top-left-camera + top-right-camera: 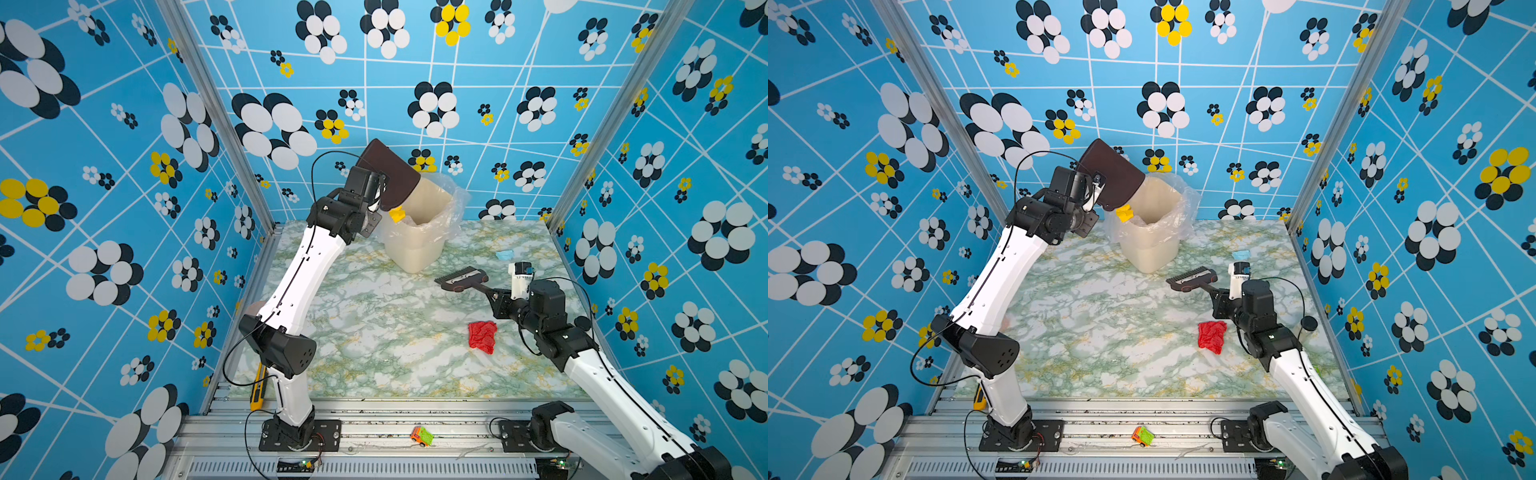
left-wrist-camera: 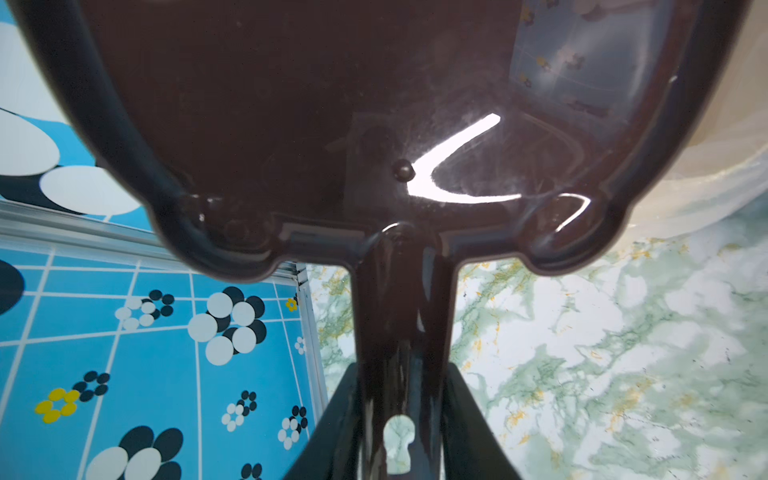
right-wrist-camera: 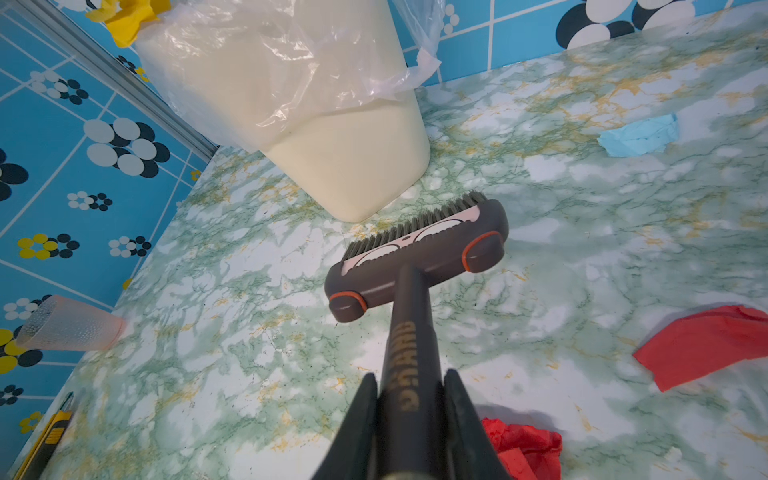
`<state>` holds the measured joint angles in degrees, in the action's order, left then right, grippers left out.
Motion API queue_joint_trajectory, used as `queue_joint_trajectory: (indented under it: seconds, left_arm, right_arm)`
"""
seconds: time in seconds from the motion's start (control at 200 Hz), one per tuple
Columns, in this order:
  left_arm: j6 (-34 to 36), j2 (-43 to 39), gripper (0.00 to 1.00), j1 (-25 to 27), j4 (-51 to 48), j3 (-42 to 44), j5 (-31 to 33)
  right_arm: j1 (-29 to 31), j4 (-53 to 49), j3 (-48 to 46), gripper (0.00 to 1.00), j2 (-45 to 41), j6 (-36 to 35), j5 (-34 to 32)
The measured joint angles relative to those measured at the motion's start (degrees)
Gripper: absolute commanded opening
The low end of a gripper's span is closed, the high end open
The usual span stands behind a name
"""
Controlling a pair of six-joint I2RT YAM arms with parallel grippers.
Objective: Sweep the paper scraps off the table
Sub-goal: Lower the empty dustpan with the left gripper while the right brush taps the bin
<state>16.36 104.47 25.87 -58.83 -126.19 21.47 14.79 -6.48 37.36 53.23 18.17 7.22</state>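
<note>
My left gripper (image 2: 402, 374) is shut on the handle of a brown dustpan (image 1: 390, 174), which is raised and tipped over the cream bin (image 1: 419, 232). A yellow paper scrap (image 1: 397, 215) sits at the bin's rim just under the pan's lip. My right gripper (image 3: 410, 378) is shut on the handle of a grey brush (image 3: 415, 249), which is held low over the table (image 1: 374, 332) in front of the bin. A red scrap (image 1: 482, 336) lies beside the right wrist. A light blue scrap (image 1: 505, 254) lies at the back right.
The bin carries a loose clear plastic liner (image 3: 332, 62). A pink cup (image 3: 70, 328) stands upright at the table's left edge. A yellow utility knife (image 1: 257, 386) rests near the left arm's base. A small toy car (image 1: 421, 436) sits on the front rail.
</note>
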Motion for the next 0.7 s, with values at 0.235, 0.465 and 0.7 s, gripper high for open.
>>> queue_joint_trajectory:
  seconds: [0.235,0.465,0.7]
  left_arm:
    - [-5.95,-7.13,0.00,-0.68,-0.37,12.85,-2.49]
    - [-10.75,-14.91,0.00,-4.02,1.03,24.94,-5.84]
    - [-14.91,-23.45,0.00,-8.33,2.84,32.54,-9.94]
  right_arm:
    - [0.00,-0.07,0.85,0.00,-0.66,-1.86,2.05]
    - [0.00,-2.51,6.19,0.00,-3.39,-5.29,6.36]
    - [0.02,-6.62,16.52,0.00,-4.81,-9.03,13.42]
